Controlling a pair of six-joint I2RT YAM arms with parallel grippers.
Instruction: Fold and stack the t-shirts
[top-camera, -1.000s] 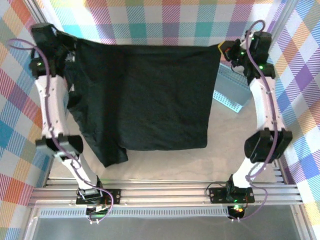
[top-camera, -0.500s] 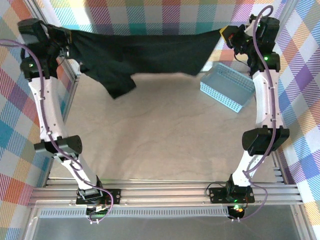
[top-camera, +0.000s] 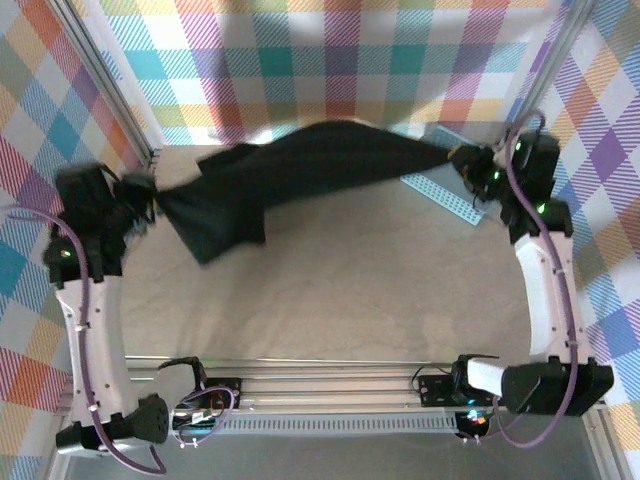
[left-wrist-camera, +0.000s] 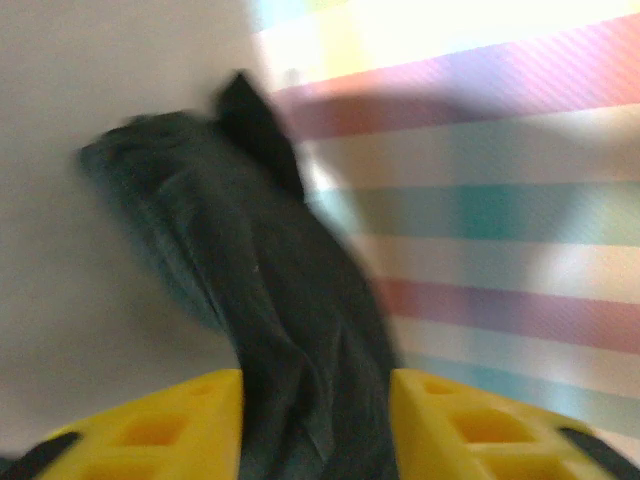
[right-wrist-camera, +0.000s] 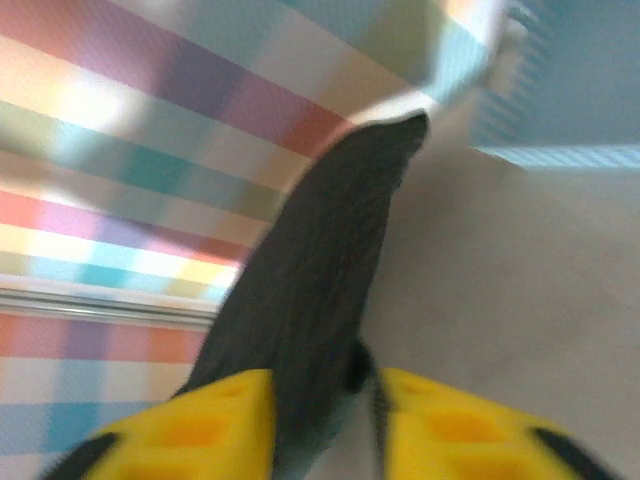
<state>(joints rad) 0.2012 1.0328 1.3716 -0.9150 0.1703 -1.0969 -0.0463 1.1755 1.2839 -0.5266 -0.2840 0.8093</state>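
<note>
A black t-shirt stretches in a blurred band across the back of the table, from my left gripper to my right gripper. In the left wrist view the t-shirt runs in loose folds between the parted yellow jaws of the left gripper, filling the gap. In the right wrist view the t-shirt passes between the parted jaws of the right gripper, and a pale sliver shows beside the right finger. One sleeve end hangs down near the left side.
A light blue mesh basket stands at the back right, partly behind the shirt's end and close to the right gripper; it shows as a basket at the upper right of the right wrist view. Checked walls close in the table on three sides.
Both arms have drawn back toward the front and a little down, with the shirt still high. The shirt has swung from the back toward the front. Both sets of jaws have parted.
</note>
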